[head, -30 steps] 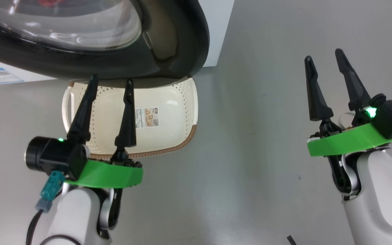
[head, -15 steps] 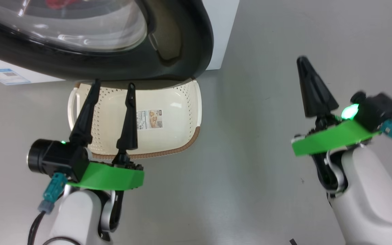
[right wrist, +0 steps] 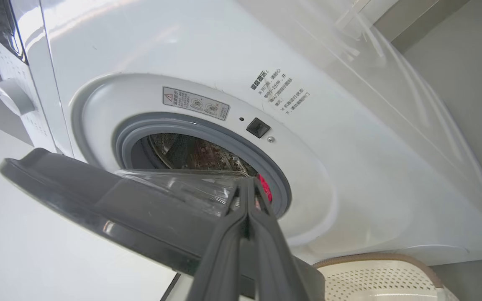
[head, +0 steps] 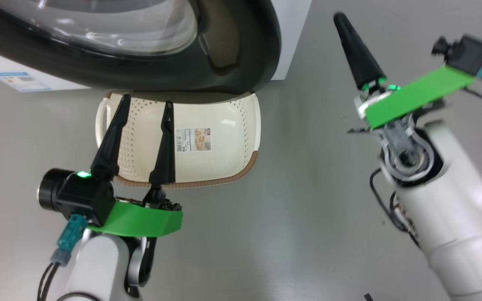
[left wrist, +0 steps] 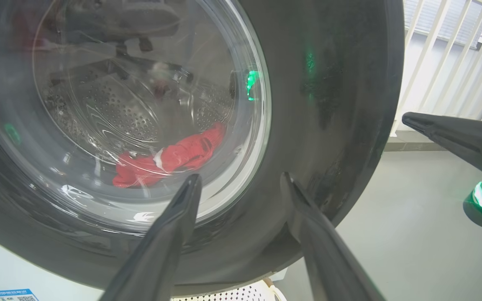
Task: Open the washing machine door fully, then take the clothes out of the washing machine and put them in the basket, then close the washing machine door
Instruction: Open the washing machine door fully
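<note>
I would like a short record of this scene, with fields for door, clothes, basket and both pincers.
door: partly open, not fully
clothes: red, inside the washing machine
basket: on the floor below the door, no clothes in it
left pincer: open, holding nothing
right pincer: shut, holding nothing

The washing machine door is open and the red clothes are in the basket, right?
No. The door is open, but the red clothes are inside the washing machine, seen through the door's glass in the left wrist view. In the head view, the part of the basket that shows holds just a paper label.
</note>
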